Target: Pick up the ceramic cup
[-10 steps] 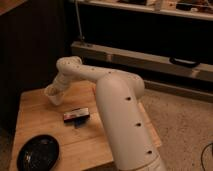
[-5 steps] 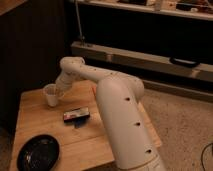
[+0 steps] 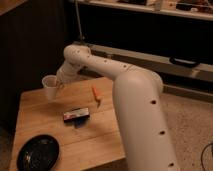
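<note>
Cup (image 3: 50, 86) of white ceramic, tapered with a wider rim and no handle, sits in the gripper (image 3: 56, 86), which pinches its right side above the far left part of the wooden table (image 3: 40, 125). To the gripper's right lies a thin orange stick (image 3: 96, 94). Nearer the camera rests a flat dark rectangular packet (image 3: 76, 115), and further forward a round black plate (image 3: 38, 152). The arm (image 3: 125, 95) is smooth, white and tubular.

On the wooden desk (image 3: 102, 137): a black round plate (image 3: 37, 152) at the near left corner, a dark flat box (image 3: 76, 114) near the middle, a small orange item (image 3: 96, 94) toward the far edge. Jaws by the far left corner.
</note>
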Available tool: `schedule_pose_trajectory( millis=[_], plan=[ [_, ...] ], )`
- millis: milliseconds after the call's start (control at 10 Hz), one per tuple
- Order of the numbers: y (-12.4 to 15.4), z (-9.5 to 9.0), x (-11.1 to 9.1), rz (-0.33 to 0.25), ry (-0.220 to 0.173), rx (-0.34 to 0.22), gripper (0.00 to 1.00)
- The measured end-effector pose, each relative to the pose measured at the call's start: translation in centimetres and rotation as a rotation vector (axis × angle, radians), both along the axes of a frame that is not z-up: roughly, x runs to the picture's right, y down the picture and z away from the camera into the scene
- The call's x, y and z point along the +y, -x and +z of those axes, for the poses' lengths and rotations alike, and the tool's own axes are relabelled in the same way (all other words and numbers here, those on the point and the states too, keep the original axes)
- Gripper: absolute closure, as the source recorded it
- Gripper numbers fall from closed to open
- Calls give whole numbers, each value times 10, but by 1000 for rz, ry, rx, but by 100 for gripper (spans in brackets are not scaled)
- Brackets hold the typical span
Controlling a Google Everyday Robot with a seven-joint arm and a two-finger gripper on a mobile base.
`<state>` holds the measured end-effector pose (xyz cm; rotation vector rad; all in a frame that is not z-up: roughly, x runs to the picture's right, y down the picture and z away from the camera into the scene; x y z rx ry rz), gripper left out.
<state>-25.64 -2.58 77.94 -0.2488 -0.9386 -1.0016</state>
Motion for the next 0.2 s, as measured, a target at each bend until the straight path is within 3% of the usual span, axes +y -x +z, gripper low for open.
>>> schedule_pose_trajectory(
  millis=[200],
  plan=[
    [-6,-12,-5,-4,-11,-2,100]
  ],
)
